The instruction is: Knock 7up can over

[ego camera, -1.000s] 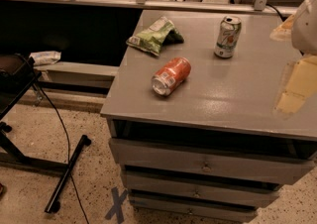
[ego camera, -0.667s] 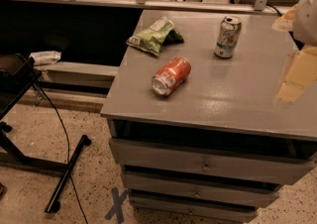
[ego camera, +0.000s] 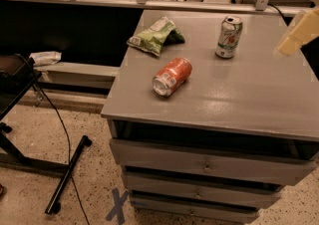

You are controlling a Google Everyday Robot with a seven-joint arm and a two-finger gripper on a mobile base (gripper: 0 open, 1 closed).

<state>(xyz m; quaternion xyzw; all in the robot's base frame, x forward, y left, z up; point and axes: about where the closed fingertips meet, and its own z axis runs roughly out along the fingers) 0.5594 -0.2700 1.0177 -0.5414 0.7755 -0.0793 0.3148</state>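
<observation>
Toward the rear right of the grey surface [ego camera: 239, 99], the 7up can [ego camera: 229, 37] stands upright, apart from the orange-red can [ego camera: 172, 76] lying on its side and the snack bag [ego camera: 155, 35] at rear left. At the right edge of the view, the gripper [ego camera: 295, 34] hangs over the surface's right side, to the right of the 7up can and clear of it. It is spread open.

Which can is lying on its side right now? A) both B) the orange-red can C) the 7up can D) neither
B: the orange-red can lies on its side, the 7up can stands upright farther back, and the gripper hovers at the right edge, apart from both.
</observation>
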